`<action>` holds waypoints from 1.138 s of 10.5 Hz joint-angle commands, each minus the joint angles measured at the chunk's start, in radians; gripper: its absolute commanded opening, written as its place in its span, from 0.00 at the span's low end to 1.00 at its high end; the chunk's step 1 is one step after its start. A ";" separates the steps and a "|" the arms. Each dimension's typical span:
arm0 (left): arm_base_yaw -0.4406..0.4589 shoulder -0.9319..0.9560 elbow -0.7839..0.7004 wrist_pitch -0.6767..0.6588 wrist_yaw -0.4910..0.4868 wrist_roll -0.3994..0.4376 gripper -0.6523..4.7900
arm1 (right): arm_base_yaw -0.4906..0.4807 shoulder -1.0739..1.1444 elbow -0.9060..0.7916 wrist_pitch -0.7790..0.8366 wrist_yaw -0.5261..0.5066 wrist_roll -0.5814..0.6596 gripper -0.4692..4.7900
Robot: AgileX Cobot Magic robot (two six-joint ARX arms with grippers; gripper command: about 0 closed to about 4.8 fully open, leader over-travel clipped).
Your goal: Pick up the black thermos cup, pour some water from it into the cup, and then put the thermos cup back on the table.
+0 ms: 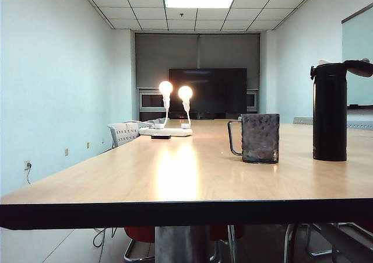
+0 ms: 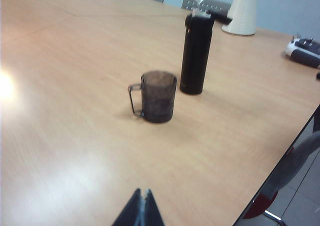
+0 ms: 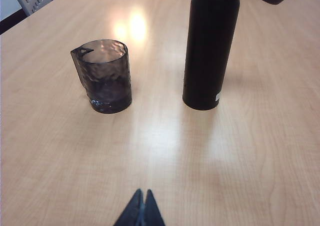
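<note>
The black thermos cup (image 1: 330, 111) stands upright on the table (image 1: 175, 175) at the right, its flip lid hinged open. To its left stands the cup (image 1: 259, 137), a grey dimpled mug with a thin loop handle. Both show in the left wrist view, thermos cup (image 2: 196, 53) behind the cup (image 2: 157, 96), and in the right wrist view, thermos cup (image 3: 210, 50) beside the cup (image 3: 105, 76). My left gripper (image 2: 141, 192) is shut and empty, well back from both. My right gripper (image 3: 141, 192) is also shut and empty, short of them. Only part of my left gripper shows, at the top left of the exterior view.
Two lit bulb lamps (image 1: 175, 94) on a white base stand far back on the table, with a small dark object (image 1: 160, 136) beside it. White chairs (image 1: 125, 133) stand at the left edge. A white cone (image 2: 242, 10) and a white-grey device (image 2: 304, 51) sit beyond the thermos cup.
</note>
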 commanded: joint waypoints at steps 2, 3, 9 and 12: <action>0.000 -0.102 -0.249 0.198 -0.205 -0.026 0.11 | -0.001 -0.001 0.003 0.009 -0.002 0.001 0.09; 0.069 -0.222 -0.318 0.187 -0.228 -0.056 0.11 | -0.002 -0.001 0.003 0.003 0.000 0.001 0.09; 0.490 -0.611 -0.461 -0.031 -0.165 -0.113 0.11 | -0.002 -0.001 0.003 0.003 0.000 0.001 0.09; 0.539 -0.612 -0.476 -0.066 -0.162 -0.045 0.11 | -0.002 -0.001 0.003 0.002 -0.001 0.001 0.09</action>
